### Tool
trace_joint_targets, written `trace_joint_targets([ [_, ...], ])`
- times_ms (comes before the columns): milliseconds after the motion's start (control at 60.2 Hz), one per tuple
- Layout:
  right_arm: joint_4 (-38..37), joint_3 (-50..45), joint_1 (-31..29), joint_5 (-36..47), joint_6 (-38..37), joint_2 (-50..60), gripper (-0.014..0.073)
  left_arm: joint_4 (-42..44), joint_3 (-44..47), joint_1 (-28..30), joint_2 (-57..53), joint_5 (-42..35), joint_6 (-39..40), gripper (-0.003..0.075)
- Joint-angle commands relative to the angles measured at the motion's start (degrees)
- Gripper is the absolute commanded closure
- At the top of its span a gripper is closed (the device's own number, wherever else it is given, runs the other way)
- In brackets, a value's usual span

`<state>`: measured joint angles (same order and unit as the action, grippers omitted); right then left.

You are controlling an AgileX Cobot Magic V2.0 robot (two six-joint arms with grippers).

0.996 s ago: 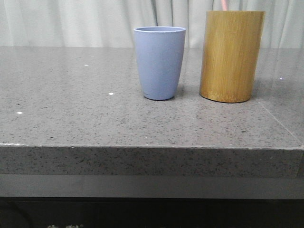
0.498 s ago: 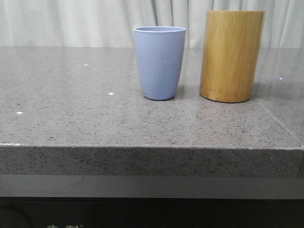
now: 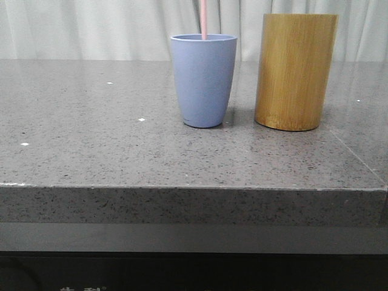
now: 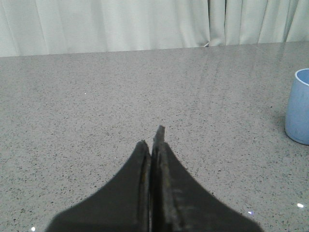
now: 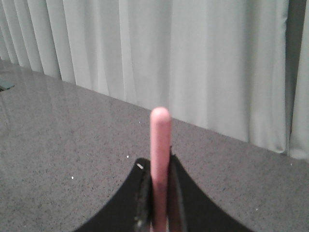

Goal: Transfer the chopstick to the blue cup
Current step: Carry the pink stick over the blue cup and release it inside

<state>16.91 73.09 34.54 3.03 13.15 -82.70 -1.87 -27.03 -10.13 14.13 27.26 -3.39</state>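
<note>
The blue cup [image 3: 204, 80] stands on the grey table, left of the bamboo holder [image 3: 296, 71]. A pale pink chopstick [image 3: 204, 19] hangs upright over the cup's mouth, its lower end just at or inside the rim. In the right wrist view my right gripper [image 5: 159, 166] is shut on this chopstick [image 5: 160, 140], whose rounded end sticks out past the fingertips. My left gripper [image 4: 152, 142] is shut and empty, low over the table; the blue cup's edge [image 4: 298, 106] lies off to one side of it. Neither gripper shows in the front view.
The grey speckled table [image 3: 91, 139] ends at a front edge [image 3: 194, 188]. A white curtain [image 3: 91, 27] hangs behind. The bamboo holder stands close to the cup's right side.
One second ago a pink chopstick tip showed above the bamboo holder. Half a second ago it was out of view. Now it hangs over the blue cup.
</note>
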Motion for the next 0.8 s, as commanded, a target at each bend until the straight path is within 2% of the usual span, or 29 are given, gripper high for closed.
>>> trace_joint_targets([
  [0, 0.4, 1.9, 0.0, 5.1, 0.5, -0.4, 0.0673, -0.7, -1.5, 0.1, 0.5, -5.0, 0.5, 0.0739],
  [249, 0.4, 1.9, 0.0, 4.2, 0.5, -4.1, 0.0647, -0.7, -1.5, 0.1, 0.5, -5.0, 0.5, 0.0739],
  [448, 0.4, 1.9, 0.0, 4.6, 0.5, -4.1, 0.0456, -0.7, -1.5, 0.1, 0.5, -5.0, 0.5, 0.0739],
  [531, 0.4, 1.9, 0.0, 4.5, 0.5, -4.1, 0.0405, -0.7, -1.5, 0.1, 0.5, -5.0, 0.5, 0.0739],
  [780, 0.0, 1.9, -0.6, 4.9, 0.5, -1.8, 0.0385, -0.7, -1.5, 0.1, 0.5, -5.0, 0.5, 0.0739],
])
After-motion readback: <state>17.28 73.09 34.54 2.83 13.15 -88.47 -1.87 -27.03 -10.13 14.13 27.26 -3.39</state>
